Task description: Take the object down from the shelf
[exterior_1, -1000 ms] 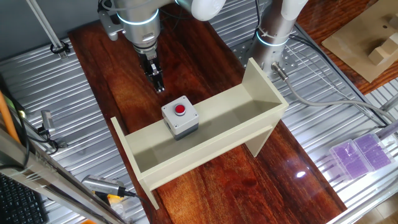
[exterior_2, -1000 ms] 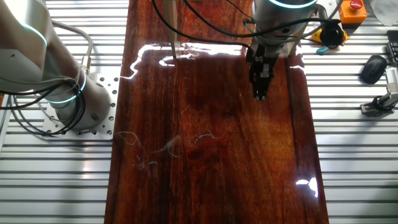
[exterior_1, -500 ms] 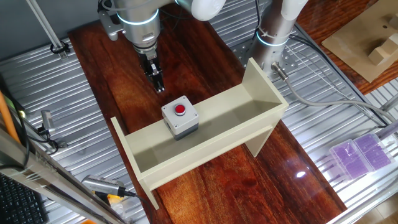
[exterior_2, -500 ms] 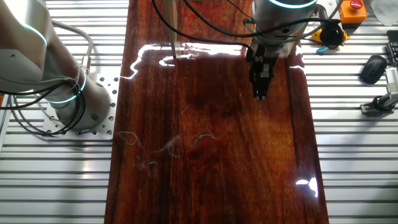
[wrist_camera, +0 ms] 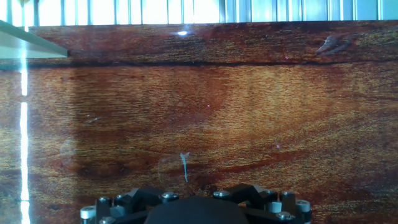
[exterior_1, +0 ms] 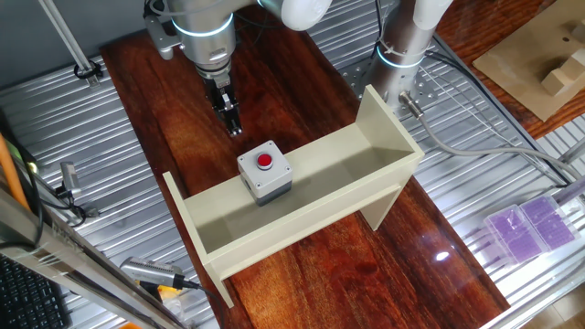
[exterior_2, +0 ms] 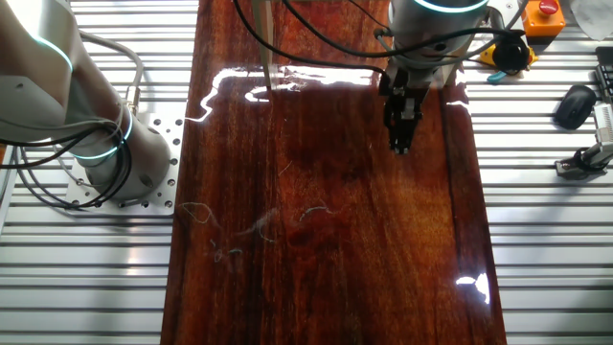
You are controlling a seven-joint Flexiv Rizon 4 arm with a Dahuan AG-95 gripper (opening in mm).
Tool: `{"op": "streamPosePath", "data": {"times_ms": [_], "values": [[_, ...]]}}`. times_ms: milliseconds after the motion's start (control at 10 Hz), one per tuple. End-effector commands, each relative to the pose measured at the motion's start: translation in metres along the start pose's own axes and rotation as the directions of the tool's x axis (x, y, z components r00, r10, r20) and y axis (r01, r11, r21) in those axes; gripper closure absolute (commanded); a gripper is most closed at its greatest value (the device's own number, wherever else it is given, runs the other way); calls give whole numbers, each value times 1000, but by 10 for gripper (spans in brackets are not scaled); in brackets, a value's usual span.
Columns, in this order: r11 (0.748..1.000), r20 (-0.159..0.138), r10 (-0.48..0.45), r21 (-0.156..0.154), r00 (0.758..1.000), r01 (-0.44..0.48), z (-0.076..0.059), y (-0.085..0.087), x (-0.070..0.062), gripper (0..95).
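Nearest, the cream shelf (exterior_1: 302, 206) stands across the dark wooden table (exterior_1: 164, 128), and the grey box (exterior_1: 265, 174) with its red button (exterior_1: 264, 162) sits in the trough, left of middle. Behind it, apart from the shelf, the gripper (exterior_1: 234, 128) points down above the wood, fingers wide open and empty.

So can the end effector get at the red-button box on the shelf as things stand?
Probably yes: the end effector hangs over bare table behind the shelf, and nothing covers the box from above.
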State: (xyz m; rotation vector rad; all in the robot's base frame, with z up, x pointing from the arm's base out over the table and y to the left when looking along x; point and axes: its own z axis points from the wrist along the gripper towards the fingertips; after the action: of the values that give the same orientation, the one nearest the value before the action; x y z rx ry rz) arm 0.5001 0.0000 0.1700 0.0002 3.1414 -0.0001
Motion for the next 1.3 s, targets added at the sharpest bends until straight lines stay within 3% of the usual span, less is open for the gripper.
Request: {"op": "streamPosePath", "data": {"times_ms": [100, 1300], "values": [[999, 18, 12, -40, 1000, -11, 0, 0, 0, 950], [999, 17, 7, -31, 1000, -6, 0, 0, 0, 950]]}}
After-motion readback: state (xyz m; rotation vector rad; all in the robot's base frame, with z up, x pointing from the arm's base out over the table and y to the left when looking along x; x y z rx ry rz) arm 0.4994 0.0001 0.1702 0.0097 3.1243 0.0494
